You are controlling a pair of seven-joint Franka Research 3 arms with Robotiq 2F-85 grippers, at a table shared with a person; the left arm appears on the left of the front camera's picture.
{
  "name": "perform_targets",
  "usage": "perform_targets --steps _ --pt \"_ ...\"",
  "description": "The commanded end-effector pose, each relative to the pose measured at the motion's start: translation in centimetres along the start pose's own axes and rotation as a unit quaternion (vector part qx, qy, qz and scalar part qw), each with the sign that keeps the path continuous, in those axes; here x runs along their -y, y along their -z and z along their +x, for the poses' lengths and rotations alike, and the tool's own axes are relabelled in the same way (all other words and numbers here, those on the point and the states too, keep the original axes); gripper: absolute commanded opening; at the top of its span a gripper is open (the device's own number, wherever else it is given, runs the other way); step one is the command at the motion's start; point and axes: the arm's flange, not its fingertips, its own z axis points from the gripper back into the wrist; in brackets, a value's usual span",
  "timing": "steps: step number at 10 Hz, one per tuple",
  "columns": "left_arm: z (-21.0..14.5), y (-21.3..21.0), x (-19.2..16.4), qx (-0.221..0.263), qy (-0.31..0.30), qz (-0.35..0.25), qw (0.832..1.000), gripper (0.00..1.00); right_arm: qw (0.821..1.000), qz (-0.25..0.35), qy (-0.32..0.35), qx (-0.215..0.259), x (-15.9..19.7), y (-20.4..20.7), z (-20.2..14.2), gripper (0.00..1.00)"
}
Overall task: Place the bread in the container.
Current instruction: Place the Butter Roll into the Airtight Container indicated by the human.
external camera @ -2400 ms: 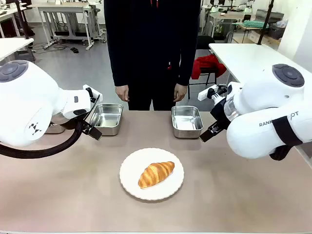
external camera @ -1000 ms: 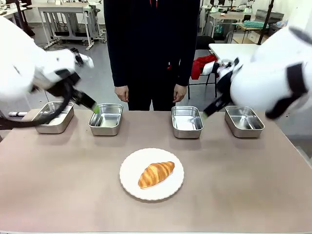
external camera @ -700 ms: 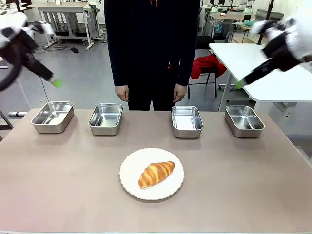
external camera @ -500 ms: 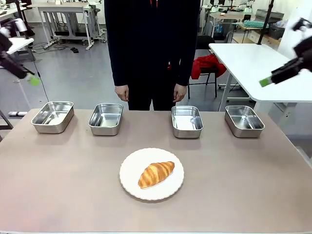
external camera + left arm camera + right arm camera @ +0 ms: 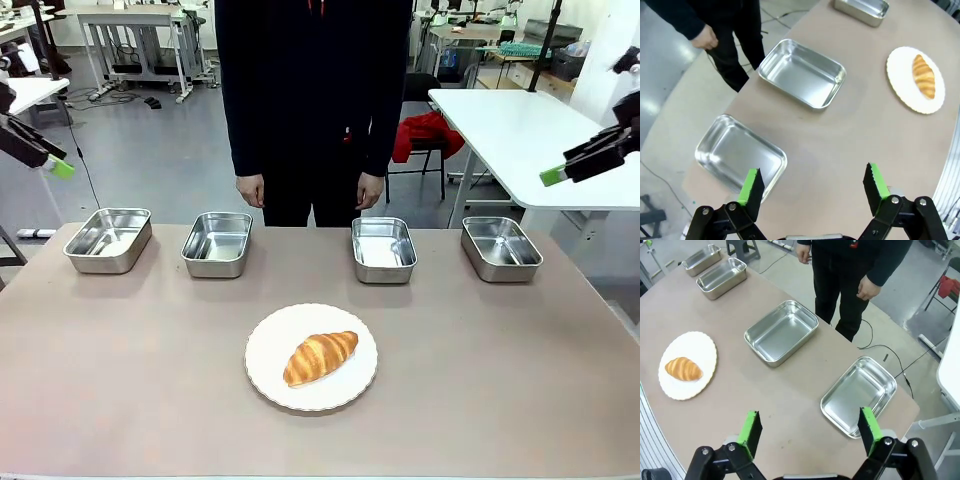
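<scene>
The croissant (image 5: 320,357) lies on a round white scallop-edged plate (image 5: 268,352) at the middle of the table (image 5: 500,390), on the robot's side of it, its long axis tilted up toward the right in the front view. Four shallow stainless-steel pans stand in a row along the far edge, well apart from the plate: the far-left pan (image 5: 108,240), the second pan (image 5: 217,243), the third pan (image 5: 383,248) and the far-right pan (image 5: 501,247). All four show bare metal floors with nothing in them. A person in dark clothes (image 5: 312,90) stands behind the gap between the two middle pans, hands hanging at the sides. The left gripper (image 5: 812,185) hangs high above the table's left end, its green-padded fingers spread wide and holding nothing, with the far-left pan below it. The right gripper (image 5: 809,429) hangs high above the right end, fingers likewise spread wide and empty, over the far-right pan.
</scene>
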Motion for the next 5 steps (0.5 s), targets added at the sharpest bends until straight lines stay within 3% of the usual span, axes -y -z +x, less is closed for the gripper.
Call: perform_targets --steps 1,3,5 --pt "-1.0 -0.5 -0.6 0.005 0.003 0.003 1.0 1.0 1.0 0.0 0.004 0.003 0.2 -0.3 -0.5 1.0" --pt "-3.2 -3.3 -2.0 0.017 -0.024 0.03 0.999 1.0 1.0 -0.014 -0.007 0.009 5.9 -2.8 -1.9 1.0" --pt "-5.2 -5.7 -2.6 0.059 -0.036 0.034 0.997 1.0 0.999 0.006 -0.008 0.034 8.1 -4.2 -3.5 1.0"
